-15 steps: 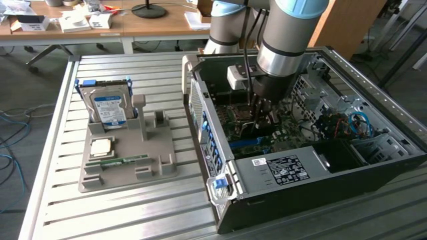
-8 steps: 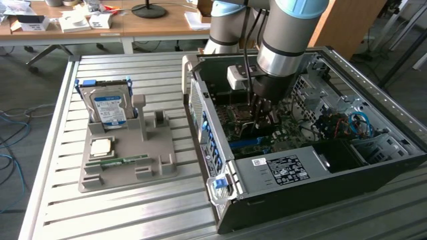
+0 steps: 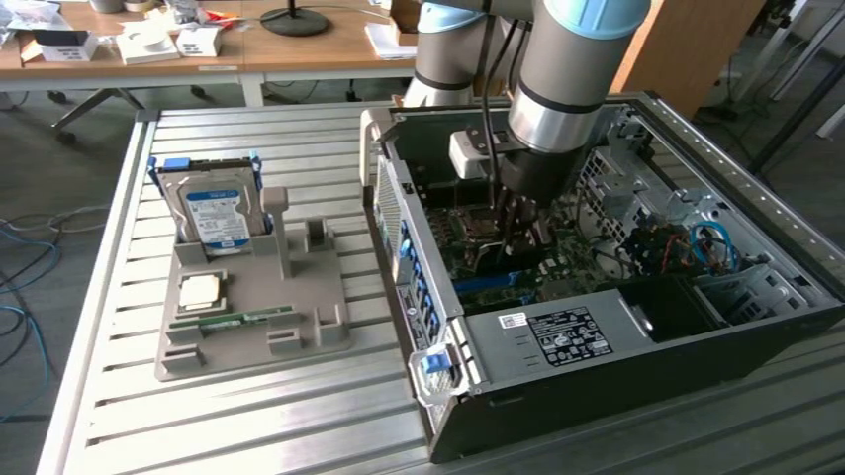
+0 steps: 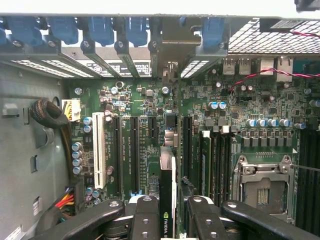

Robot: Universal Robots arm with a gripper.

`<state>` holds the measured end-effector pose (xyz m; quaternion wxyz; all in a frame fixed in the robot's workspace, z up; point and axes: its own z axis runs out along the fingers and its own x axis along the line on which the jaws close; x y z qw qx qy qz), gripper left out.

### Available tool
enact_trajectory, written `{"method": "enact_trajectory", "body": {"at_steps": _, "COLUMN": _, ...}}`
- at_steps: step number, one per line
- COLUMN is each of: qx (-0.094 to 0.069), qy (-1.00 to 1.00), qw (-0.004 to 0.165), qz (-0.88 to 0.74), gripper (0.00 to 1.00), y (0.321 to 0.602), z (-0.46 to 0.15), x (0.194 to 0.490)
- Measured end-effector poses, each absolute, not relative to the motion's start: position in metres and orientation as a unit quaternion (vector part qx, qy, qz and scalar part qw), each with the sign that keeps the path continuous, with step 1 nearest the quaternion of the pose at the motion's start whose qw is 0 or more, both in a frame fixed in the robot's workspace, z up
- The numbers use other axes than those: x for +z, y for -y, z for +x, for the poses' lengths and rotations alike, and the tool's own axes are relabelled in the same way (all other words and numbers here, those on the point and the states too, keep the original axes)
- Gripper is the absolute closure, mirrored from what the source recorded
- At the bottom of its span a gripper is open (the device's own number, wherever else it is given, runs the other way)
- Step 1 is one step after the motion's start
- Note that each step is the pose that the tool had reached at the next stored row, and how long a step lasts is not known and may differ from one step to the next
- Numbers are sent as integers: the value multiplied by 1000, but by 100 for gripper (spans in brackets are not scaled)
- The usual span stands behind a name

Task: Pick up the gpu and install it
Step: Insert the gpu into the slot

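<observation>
One arm reaches down into the open computer case [image 3: 568, 396], which lies on the slatted desk [image 3: 264, 416], and its gripper [image 3: 516, 213] is low among the boards. On the exterior view's left, well apart from the case, a grey holder [image 3: 251, 346] keeps the hard drive [image 3: 218, 213] and a green memory stick [image 3: 244, 319], neither in harm's way. A lesser trouble here is the arm's bulk: it works near the middle of the case, and a sideways correction could knock the frame. In the wrist view, the gripper [image 4: 171, 222] is clenched on the gpu [image 4: 167, 180], its black fingers [image 4: 147, 217] pressing the card's flat faces. The card is seen edge-on, upright over the motherboard [image 4: 150, 100]. It stands between a short dark slot [image 4: 150, 127] and a long dark slot [image 4: 186, 150], in line with a rear bracket opening [image 4: 170, 75]. Whether its lower edge touches a connector I cannot tell. I judge misalignment the main danger: pushed down slightly off its slot, the card's contacts would land on the slot wall or on nearby small parts and could bend or chip. A tilt in the grip would seat one end only. The metal end could catch the opening's rim or the blue clips [image 4: 100, 27] and jam. A grip on smooth faces may also slip under pressing force.
</observation>
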<state>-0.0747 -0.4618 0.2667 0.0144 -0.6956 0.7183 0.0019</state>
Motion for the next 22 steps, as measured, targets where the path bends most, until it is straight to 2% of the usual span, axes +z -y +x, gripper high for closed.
{"method": "enact_trajectory", "body": {"at_steps": 22, "qx": 2, "qy": -718, "qw": 14, "qz": -696, "gripper": 74, "y": 462, "z": -75, "x": 264}}
